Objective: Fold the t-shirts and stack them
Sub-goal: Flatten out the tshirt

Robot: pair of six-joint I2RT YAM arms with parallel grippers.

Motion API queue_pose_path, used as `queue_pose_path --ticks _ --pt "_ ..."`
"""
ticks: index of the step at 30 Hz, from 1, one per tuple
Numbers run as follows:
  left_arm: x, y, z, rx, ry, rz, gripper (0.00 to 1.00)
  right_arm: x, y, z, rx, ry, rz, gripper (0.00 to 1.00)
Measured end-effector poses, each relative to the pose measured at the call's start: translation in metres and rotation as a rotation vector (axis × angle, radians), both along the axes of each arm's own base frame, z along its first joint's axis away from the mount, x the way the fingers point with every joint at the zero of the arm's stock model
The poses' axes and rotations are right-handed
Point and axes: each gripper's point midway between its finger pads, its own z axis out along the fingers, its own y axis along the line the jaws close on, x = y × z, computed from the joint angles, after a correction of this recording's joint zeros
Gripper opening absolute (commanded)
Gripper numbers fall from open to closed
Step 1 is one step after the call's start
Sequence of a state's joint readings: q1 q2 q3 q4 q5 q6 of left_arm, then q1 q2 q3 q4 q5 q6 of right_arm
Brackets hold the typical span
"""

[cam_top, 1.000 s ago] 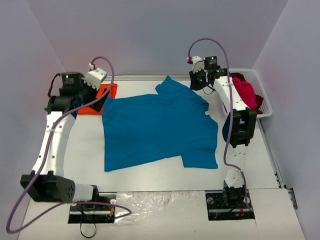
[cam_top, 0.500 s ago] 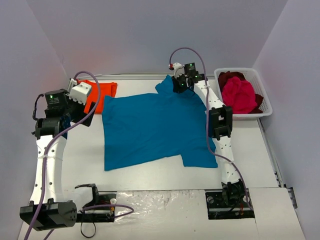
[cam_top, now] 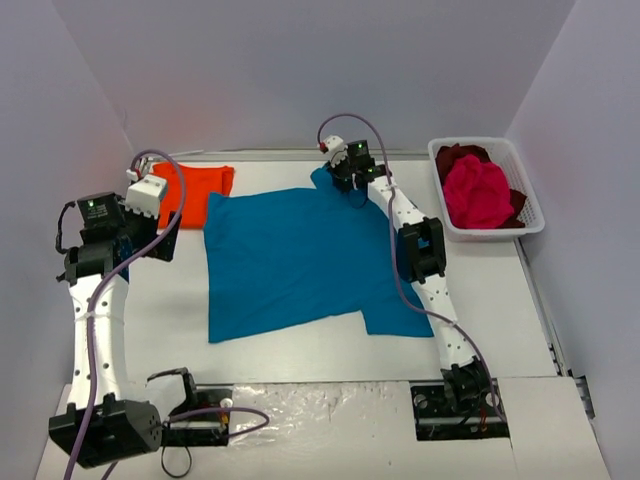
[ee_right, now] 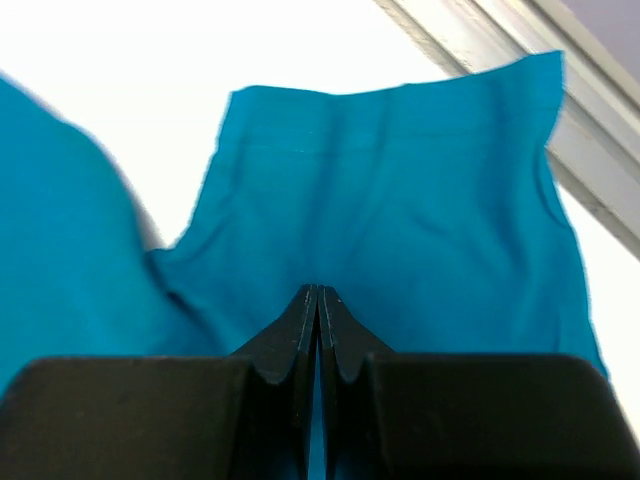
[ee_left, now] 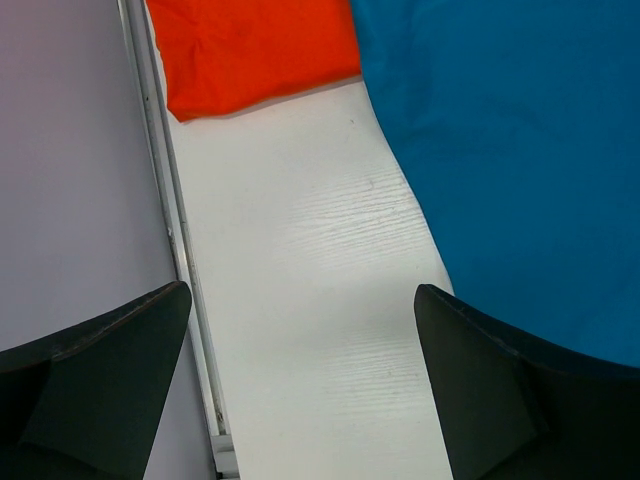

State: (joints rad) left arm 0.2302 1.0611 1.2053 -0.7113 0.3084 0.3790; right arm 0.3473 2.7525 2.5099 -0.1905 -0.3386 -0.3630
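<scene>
Teal-blue t-shirt [cam_top: 300, 255]: spread open and roughly flat in the middle of the surface [cam_top: 170, 300], not yet folded. One sleeve points to the far edge and the other lies at the cloth's near right corner. It is presumably laid out this way so that its edges can be reached for folding.
Right claw [ee_right: 318, 300]: fingers pressed together, tips poised over the far sleeve. No cloth shows between them, and whether they touch the fabric cannot be told. The placement suggests the sleeve is the first part to be smoothed or turned in.
Left claw [ee_left: 300, 390]: fingers spread wide and holding nothing, above bare surface between the orange tee and the teal one's left edge. It appears to stand ready on the side away from the right arm's work.
Orange t-shirt [cam_top: 195, 190]: a compact rectangle at the far left corner, just beside the teal tee's corner. It looks already folded and probably marks the foot of the stack.
White slotted basket [cam_top: 532, 222]: at the far right of the surface, apart from both claws. It evidently serves as the supply of unfolded shirts.
Basket contents: magenta-pink t-shirt [cam_top: 478, 190] bunched on top; dark red t-shirt [cam_top: 456, 155] crumpled beneath and behind it, toward the far end.
Progress (judged): one tee done, one in hand, two waiting.
</scene>
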Motion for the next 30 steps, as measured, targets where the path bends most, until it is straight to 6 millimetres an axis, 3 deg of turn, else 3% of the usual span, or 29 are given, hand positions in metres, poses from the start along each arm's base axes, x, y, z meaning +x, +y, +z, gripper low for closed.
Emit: queue_pose_path --ticks 9,21,25,30 --pt "-0.002 0.003 -0.003 -0.036 0.003 0.014 0.94 0.03 -0.016 -0.003 -0.063 -0.118 -0.092 0.0" --pt "-0.002 -0.001 -0.002 -0.059 -0.001 0.001 0.94 0.041 -0.036 -0.007 -0.103 -0.152 -0.162 0.0" --pt "-0.002 -0.002 -0.002 -0.065 -0.001 -0.004 0.94 0.048 -0.055 -0.007 -0.116 -0.155 -0.203 0.0" --pt "-0.001 -0.005 -0.002 -0.075 -0.003 -0.016 0.94 0.058 -0.095 -0.007 -0.132 -0.155 -0.273 0.0"
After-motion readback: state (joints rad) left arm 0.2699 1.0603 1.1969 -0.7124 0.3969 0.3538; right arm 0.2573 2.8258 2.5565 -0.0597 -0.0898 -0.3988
